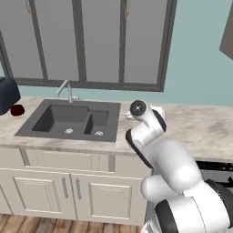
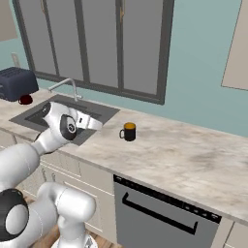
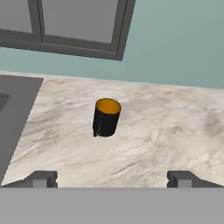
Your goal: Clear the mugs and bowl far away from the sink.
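Peeking in cut off at the left edge is the grey sink (image 1: 68, 120). The orange-lined dark mug (image 3: 106, 117) stands upright mid-frame on marbled counter (image 3: 166, 131). The gripper (image 3: 113, 178) gapes wide, empty.

orange mug (image 3: 106, 117): dark body, orange inside, upright on marble counter, just right of sink | maroon mug (image 1: 17, 109): small, dark red, on counter left of sink | sink (image 1: 70, 120): dark grey, two basins, steel drains, silver faucet behind
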